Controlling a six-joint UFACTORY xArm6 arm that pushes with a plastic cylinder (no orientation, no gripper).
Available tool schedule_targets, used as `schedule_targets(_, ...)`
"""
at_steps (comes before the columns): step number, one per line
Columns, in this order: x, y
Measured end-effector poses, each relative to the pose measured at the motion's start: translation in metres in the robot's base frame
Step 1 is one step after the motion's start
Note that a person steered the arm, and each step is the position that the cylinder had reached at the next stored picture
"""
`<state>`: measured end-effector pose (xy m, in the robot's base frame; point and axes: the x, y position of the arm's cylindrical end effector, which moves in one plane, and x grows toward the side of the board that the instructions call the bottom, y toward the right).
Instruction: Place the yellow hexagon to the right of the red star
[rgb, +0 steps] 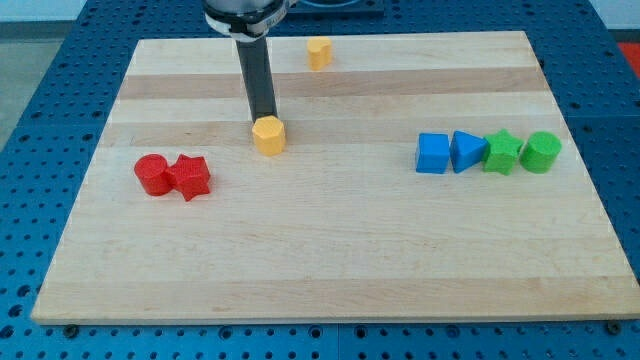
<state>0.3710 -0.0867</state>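
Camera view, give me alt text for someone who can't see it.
My tip touches the top edge of a yellow hexagon block on a wooden board, with a red star block lower left beside a red cylinder.

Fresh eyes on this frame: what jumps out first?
The dark rod coming down from the view's top, with my tip right at the top edge of the yellow hexagon near the board's middle. Next, the row of four at the view's right: blue cube, blue triangle, green star, green cylinder. At the left, the red cylinder sits against the red star; a second yellow block lies near the top edge.
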Motion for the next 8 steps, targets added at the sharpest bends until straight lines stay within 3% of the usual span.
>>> schedule_targets(3, 0.047, 0.051)
schedule_targets(6, 0.066, 0.001)
schedule_targets(7, 0.084, 0.017)
schedule_targets(8, 0.138, 0.015)
